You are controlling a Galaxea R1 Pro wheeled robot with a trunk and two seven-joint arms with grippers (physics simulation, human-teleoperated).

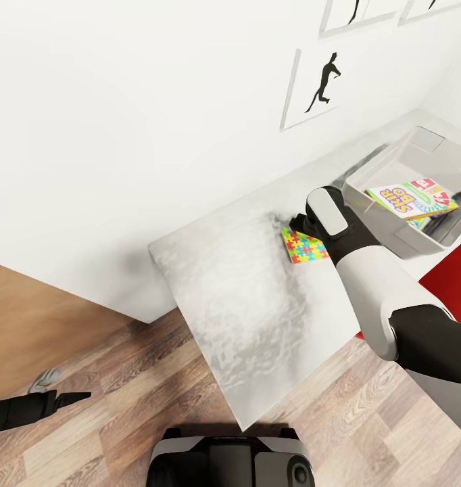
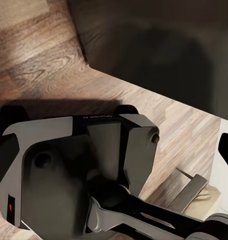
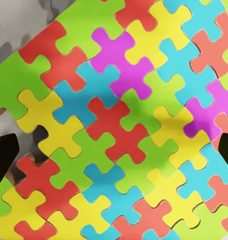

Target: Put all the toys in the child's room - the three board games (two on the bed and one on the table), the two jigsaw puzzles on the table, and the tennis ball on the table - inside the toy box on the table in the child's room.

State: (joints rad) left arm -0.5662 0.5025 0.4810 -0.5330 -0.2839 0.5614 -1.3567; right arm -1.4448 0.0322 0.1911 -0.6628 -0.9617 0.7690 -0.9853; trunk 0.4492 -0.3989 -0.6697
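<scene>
So the right end effector [image 1: 299, 226] is hovering right over a jigsaw puzzle [image 1: 303, 246], fingertips [image 3: 3, 155] spread wide at either side of the box in the wrist view, nothing in its grip yet. That puzzle is lying flat on the surface [image 1: 237, 318], just at 8 o'clock from the toy box [image 1: 386, 237]. The toy box is already holding the Skip-Bo board game [image 1: 411, 197] plus something underneath, can't tell what. The left end effector [image 1: 71, 399] is hanging low over the floor, empty as far as I can tell. I'd guess we're partway through, with this puzzle still left.
</scene>
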